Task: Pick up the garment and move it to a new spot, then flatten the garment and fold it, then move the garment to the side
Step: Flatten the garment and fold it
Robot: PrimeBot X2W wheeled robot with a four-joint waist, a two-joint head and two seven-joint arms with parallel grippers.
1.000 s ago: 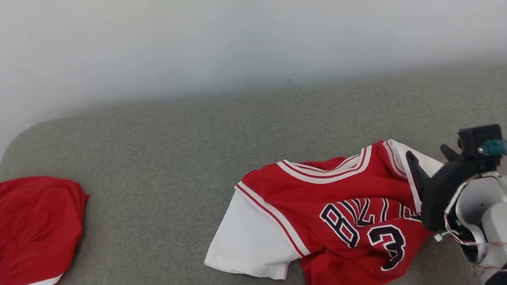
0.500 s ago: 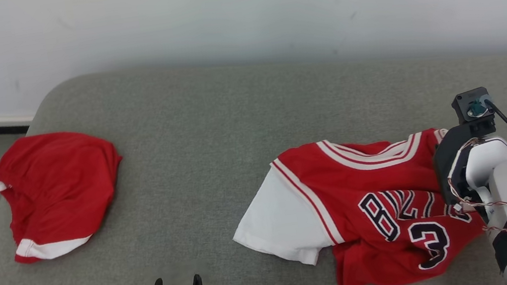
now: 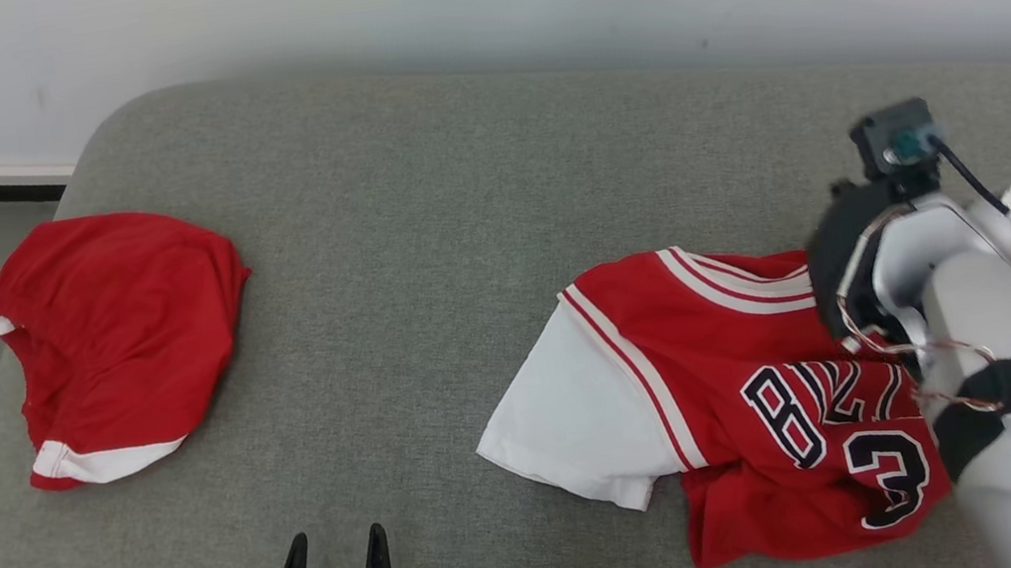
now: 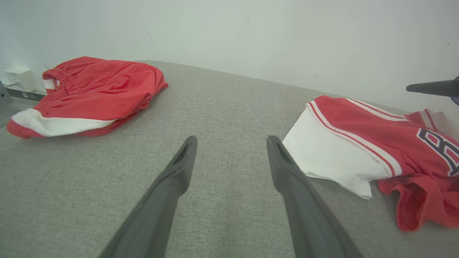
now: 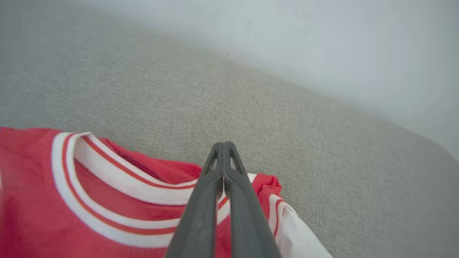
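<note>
- Well, in the head view the task is judged to be at its very beginning. The garment (image 3: pixel 761 386), a red jersey with white sleeves, is seen crumpled on the grey cushion (image 3: pixel 418 237) at about 4 o'clock. It is not lifted, not flattened and not folded.
- The right arm (image 3: pixel 957 287) is placed over the garment's edge at 3 o'clock, and its fingers are covered by the wrist. The left gripper (image 3: pixel 335 550) is found at 7 o'clock, apart from the cloth, with its jaws parted. A pair of red shorts (image 3: pixel 112 333) is seen at 9 o'clock, well apart from the garment.
- In the left wrist view the left gripper (image 4: pixel 231 139) is shown spread wide and empty above bare cushion. The garment (image 4: pixel 358 143) is seen at 3 o'clock, with its white sleeve near one finger but not touched. The red shorts (image 4: pixel 93 86) are at 10 o'clock.
- In the right wrist view the right gripper (image 5: pixel 223 145) is seen closed tight, its two fingers pressed together above the garment (image 5: pixel 36 200), which lies from 6 to 8 o'clock. No cloth is seen between the tips, and whether any fabric is caught lower down cannot be told.
- Only the pick-up is judged to be under attempt. The carrying to a new spot, the flattening, the folding and the moving aside are all left to be done.
</note>
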